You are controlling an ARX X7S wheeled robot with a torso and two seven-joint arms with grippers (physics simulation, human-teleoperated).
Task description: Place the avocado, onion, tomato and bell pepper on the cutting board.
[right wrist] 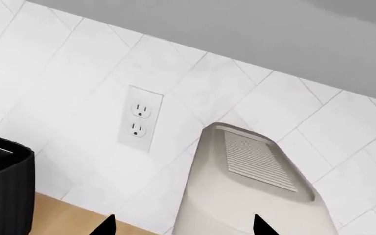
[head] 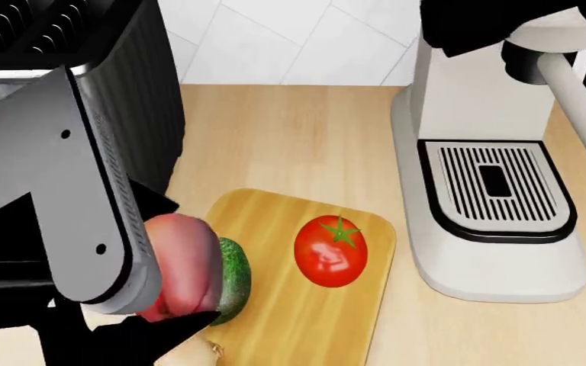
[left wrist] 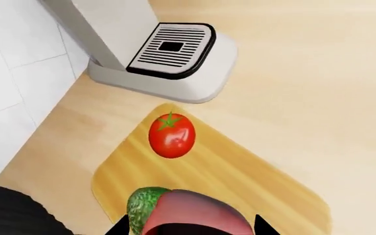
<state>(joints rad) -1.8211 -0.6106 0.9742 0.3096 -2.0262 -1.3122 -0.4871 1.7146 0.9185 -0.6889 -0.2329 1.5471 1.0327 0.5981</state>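
The cutting board lies on the wooden counter in front of the coffee machine. On it sits the glossy red tomato, and closer to me the green avocado. My left gripper is shut on the pinkish bell pepper, held just above the board's left part and beside the avocado. The right gripper is open and empty, raised and facing the tiled wall. The onion is hidden.
A white coffee machine with a slotted drip tray stands right behind the board. A tall black appliance stands at the left. The tiled wall carries an outlet.
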